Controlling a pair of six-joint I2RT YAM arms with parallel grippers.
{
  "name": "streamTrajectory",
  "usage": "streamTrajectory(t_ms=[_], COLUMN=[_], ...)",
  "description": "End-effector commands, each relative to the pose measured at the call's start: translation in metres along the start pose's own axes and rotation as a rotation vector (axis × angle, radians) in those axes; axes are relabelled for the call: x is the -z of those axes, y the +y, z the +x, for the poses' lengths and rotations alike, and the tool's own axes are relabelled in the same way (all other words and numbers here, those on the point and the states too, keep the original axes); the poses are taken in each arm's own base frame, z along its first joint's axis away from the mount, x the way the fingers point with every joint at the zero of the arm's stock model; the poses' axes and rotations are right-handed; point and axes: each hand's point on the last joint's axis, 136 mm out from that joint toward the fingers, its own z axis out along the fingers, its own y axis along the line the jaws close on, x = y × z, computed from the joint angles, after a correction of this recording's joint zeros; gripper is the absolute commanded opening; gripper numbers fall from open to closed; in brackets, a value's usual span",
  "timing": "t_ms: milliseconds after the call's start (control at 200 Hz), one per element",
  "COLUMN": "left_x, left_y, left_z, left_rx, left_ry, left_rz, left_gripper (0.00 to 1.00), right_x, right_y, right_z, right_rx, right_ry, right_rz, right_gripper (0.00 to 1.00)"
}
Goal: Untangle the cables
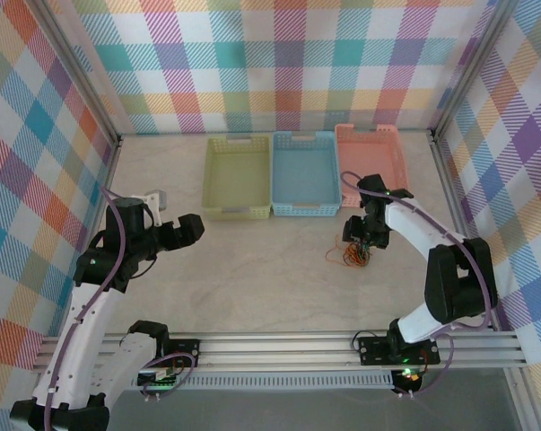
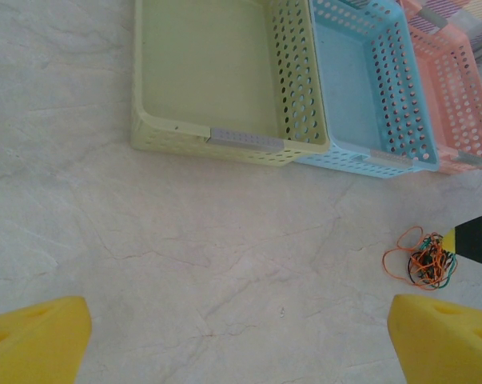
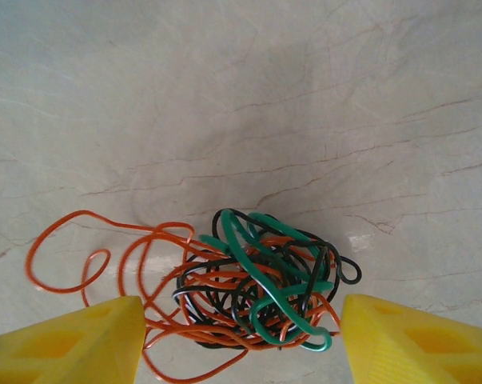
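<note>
From the top external view, the cables (image 1: 353, 256) lie as one small orange, green and dark tangle on the bench (image 1: 252, 287), at about 4 o'clock from its middle. The right gripper (image 1: 364, 235) hangs just over them, at their 1 o'clock, probably so that it can pick at the knot from above. The left gripper (image 1: 191, 229) waits well apart at 9 o'clock, likely leaving the other arm room. Three baskets stand in a row at 12 o'clock: green basket (image 1: 237, 214), blue basket (image 1: 306, 211) and pink basket (image 1: 373, 131). They seem meant for the sorted strands, and no strand is seen in any of them.

In the left wrist view, the left gripper (image 2: 241, 340) has its yellow fingers (image 2: 37, 336) spread wide with nothing between them. The cables (image 2: 423, 260) sit at 3 o'clock, with the tip of the other arm's finger touching or just beside them.

In the right wrist view, the right gripper (image 3: 244, 340) stands moderately wide and straddles the tangle. The green and dark wires are bunched between its fingers, unsqueezed, while loose orange loops trail out to 9 o'clock. Nothing is gripped, and no strand is yet separated.
</note>
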Motion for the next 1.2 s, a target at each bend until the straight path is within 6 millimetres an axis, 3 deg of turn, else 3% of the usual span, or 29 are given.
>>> streamTrajectory(t_ms=[0,335,720,955,1195], left_x=[-0.001,-0.002,-0.005,-0.009,-0.011], left_y=[0.003,0.004,0.004,-0.001,-0.013], left_z=[0.007,0.008,0.009,0.010,0.012], left_rx=[-0.010,-0.008,-0.005,-0.002,0.022], left_ry=[0.021,0.026,0.037,0.056,0.087], left_rz=[-0.006,-0.009,-0.010,0.017,0.071], left_gripper=[0.95,0.95,0.95,0.95,0.95], right_x=[-0.011,-0.017,-0.017,-0.012,-0.007], right_y=[0.000,0.006,0.026,0.056,0.106], right_z=[0.011,0.010,0.013,0.022,0.038], right_rx=[0.010,0.026,0.059,0.111,0.204], right_ry=[0.056,0.076,0.078,0.074,0.075], right_rz=[-0.002,-0.027,-0.131,-0.204,-0.289], right_gripper=[0.67,0.58,0.12,0.07,0.04])
